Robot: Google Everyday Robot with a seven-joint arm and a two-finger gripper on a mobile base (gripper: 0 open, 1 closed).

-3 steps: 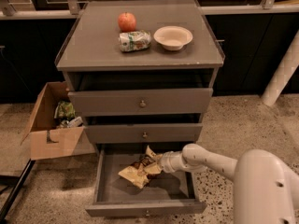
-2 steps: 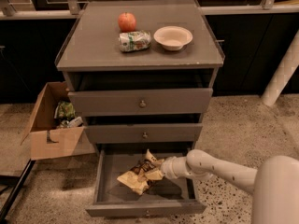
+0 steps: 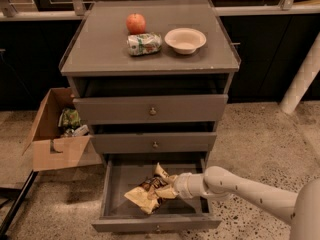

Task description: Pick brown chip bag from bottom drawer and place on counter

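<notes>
The brown chip bag (image 3: 146, 195) lies crumpled inside the open bottom drawer (image 3: 155, 224), dark brown with tan-yellow ends. My gripper (image 3: 169, 189) reaches into the drawer from the right and is shut on the bag's right end, low over the drawer floor. The white arm (image 3: 250, 191) runs off to the lower right. The counter (image 3: 100, 49) is the grey cabinet top above.
On the counter stand an apple (image 3: 135, 23), a green-and-white packet (image 3: 144, 43) and a white bowl (image 3: 185, 40). The two upper drawers (image 3: 152, 111) are slightly open. A cardboard box (image 3: 55, 134) sits on the floor at left. A white pole (image 3: 302, 79) stands at right.
The arm has stretched out and raised the gripper a little at the right. The gripper has stayed at the bag's right end, and the bag has shifted with it toward the drawer's front.
</notes>
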